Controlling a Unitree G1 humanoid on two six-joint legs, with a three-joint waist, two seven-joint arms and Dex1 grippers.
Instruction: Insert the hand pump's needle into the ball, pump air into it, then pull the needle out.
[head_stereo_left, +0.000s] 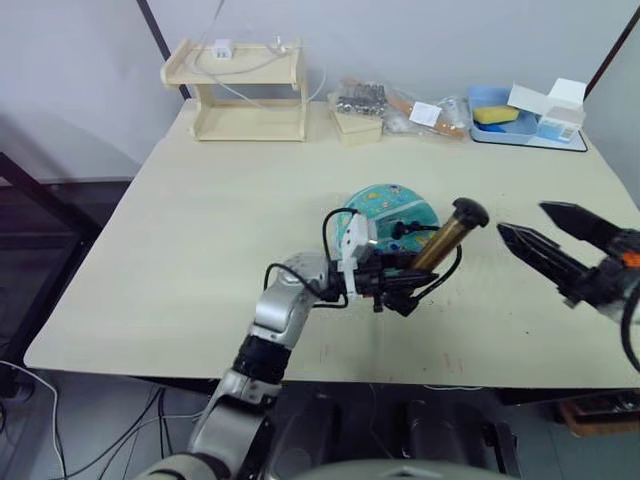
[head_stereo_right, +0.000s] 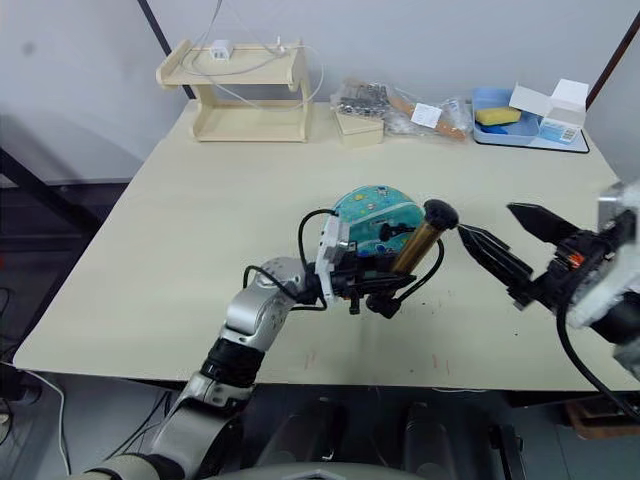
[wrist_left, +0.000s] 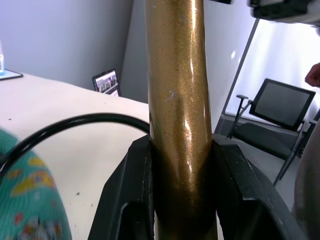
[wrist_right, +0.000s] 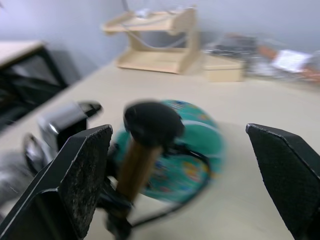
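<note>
Shelf (head_stereo_left: 240, 90) of pale wood sits at the far left of the table (head_stereo_left: 180, 250), one unit, with a white cable draped through it. Moving inward, I have my left gripper (head_stereo_left: 395, 290) near the table's middle, its two black fingers (wrist_left: 125, 200) clamped on the hand pump (head_stereo_left: 445, 238); from the head camera the jaws are tangled in hose and hard to read, but the left wrist view shows the brass barrel squeezed tight between them. One pump, tilted, black cap up and leaning toward my right. Its black hose (head_stereo_left: 335, 225) loops around the near side; I can't make out the needle anywhere, so I can't tell whether it is in the ball. One ball (head_stereo_left: 390, 212), teal with cartoon prints, rests on the table just behind the pump, its front partly hidden by gripper and barrel. Further right, my right gripper (head_stereo_left: 550, 240) hovers off the table with its fingers spread wide apart, holding nothing; its wrist view is blurred but frames the pump's cap and the ball between the pads. Along the far right edge lie plastic bags (head_stereo_left: 400, 105) and a blue tray (head_stereo_left: 525, 125).
</note>
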